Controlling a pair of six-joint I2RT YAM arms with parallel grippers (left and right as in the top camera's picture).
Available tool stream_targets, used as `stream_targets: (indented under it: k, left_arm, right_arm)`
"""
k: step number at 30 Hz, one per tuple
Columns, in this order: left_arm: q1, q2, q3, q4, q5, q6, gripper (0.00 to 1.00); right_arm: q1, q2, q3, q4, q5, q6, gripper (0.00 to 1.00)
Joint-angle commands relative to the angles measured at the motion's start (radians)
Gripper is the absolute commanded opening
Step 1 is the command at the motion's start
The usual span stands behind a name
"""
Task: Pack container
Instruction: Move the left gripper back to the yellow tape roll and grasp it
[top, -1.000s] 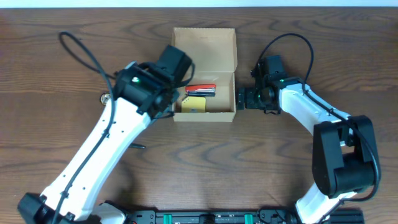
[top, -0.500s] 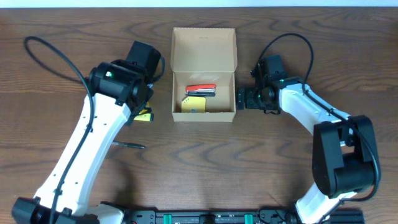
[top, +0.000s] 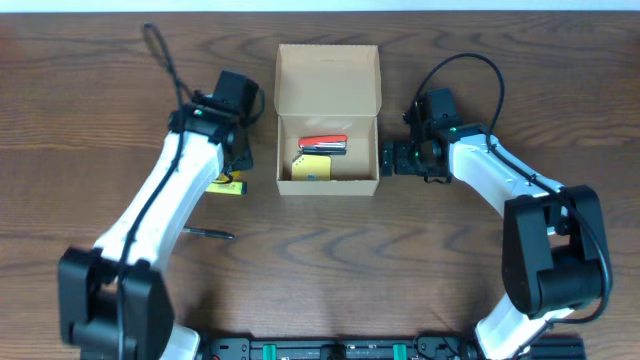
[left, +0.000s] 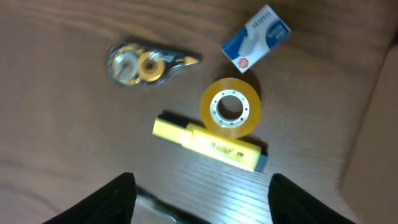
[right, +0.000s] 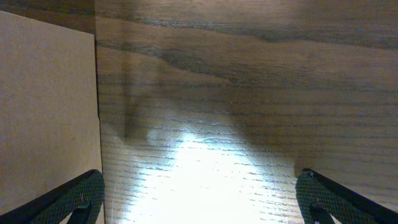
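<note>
1. Far left, the left gripper hung over the table, fingers spread wide, nothing between them.
2. Under it, the left wrist view gave the loose stock: a correction-tape roller, a yellow highlighter, a tape roll touching the highlighter, and a blue-and-white packet beyond.
3. Overhead, the left arm hid nearly all of that. Only a bit of the highlighter's yellow showed, plus a pen nearer the robot.
4. Centre: the container sat toward the far side, flap lid thrown back. Only the overhead view looked inside, at a red-and-black item and a yellow item.
5. A tan strip at the right edge of the left wrist view was probably its wall, too blurred to be sure.
6. My read: thin cardboard, light, fairly stiff, likely to slide on wood and dent under a hard pinch. Brace a side wall or take the flap's free edge.
7. Right: the right gripper waited just beside the container's right wall, fingers spread, empty. Its camera saw only tan wall and wood.
</note>
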Motion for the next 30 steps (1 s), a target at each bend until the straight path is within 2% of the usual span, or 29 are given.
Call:
stream_targets:
  k: [1, 4, 10, 17, 30]
  left_arm:
    - [0.018, 0.061, -0.005, 0.019, 0.027, 0.319, 0.70]
    - [0.031, 0.112, -0.005, 0.045, 0.075, 0.425, 0.69]
    - [0.056, 0.191, -0.005, 0.105, 0.131, 0.489, 0.71]
    - [0.088, 0.257, -0.005, 0.161, 0.166, 0.488, 0.84]
    - [0.100, 0.317, -0.005, 0.205, 0.208, 0.431, 0.86]
  right_arm:
    - [-0.007, 0.001, -0.002, 0.000, -0.004, -0.013, 0.99]
    - [-0.007, 0.001, -0.002, 0.000, -0.004, -0.013, 0.99]
    - [-0.007, 0.001, -0.002, 0.000, -0.004, -0.013, 0.99]
    - [-0.007, 0.001, -0.002, 0.000, -0.004, -0.013, 0.99]
    - [-0.007, 0.001, -0.002, 0.000, -0.004, -0.013, 0.99]
